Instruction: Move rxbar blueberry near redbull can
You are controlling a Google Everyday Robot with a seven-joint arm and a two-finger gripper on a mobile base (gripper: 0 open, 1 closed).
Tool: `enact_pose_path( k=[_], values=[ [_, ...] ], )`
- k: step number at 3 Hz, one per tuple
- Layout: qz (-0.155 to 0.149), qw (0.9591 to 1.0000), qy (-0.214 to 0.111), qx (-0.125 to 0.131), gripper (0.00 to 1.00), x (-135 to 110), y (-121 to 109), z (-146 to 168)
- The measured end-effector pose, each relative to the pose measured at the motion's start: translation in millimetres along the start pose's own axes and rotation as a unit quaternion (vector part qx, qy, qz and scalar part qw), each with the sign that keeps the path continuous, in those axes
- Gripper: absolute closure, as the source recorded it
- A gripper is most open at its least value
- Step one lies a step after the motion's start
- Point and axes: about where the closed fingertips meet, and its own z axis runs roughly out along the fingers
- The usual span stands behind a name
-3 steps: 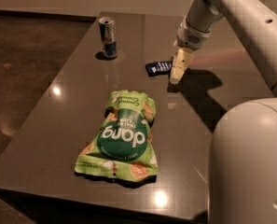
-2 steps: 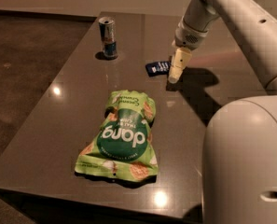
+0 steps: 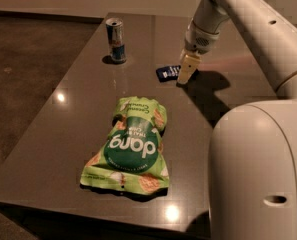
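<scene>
- The table (image 3: 73, 99): a dark, glossy top that carries all three objects. Overhead lights show in it as small bright spots.
- The rxbar blueberry (image 3: 166, 73): a small dark blue wrapper lying flat on the far part of the table, to the right of the can and beyond the top edge of the green bag.
- The redbull can (image 3: 116, 40): upright near the far left corner of the table, with a silver top and blue-and-silver sides. It stands apart from the bar, with bare table between them.
- The hand (image 3: 184, 78): pale and tapered, pointing downward, with its tip close to the table surface just beside the right end of the bar. Contact with the wrapper cannot be made out. It reads as a single pale wedge, so whether it is open or closed cannot be told.
- The arm (image 3: 248, 29): white, descending from the upper right, with a grey wrist section directly above the hand.
- The shadow (image 3: 208, 91): cast by the arm onto the table, to the right of the hand.
- The green bag (image 3: 130, 146): a large "dang" chip bag lying flat at mid-table, nearer the camera, well apart from both bar and can.
- The robot body (image 3: 258, 174): a rounded white shell in the lower right foreground, covering the near right part of the table.
</scene>
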Motion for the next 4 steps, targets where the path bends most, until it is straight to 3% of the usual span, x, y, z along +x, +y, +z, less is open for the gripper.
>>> enact_pose_path(
  k=[2,3,4],
  values=[
    [-0.010,0.9999,-0.010,-0.004,0.85,-10.0,2.8,-4.0],
    [-0.023,0.9994,-0.021,-0.011,1.00,-24.8,11.4,-5.6],
    [-0.041,0.9984,-0.032,-0.021,1.00,-46.2,20.3,-0.8]
  ],
)
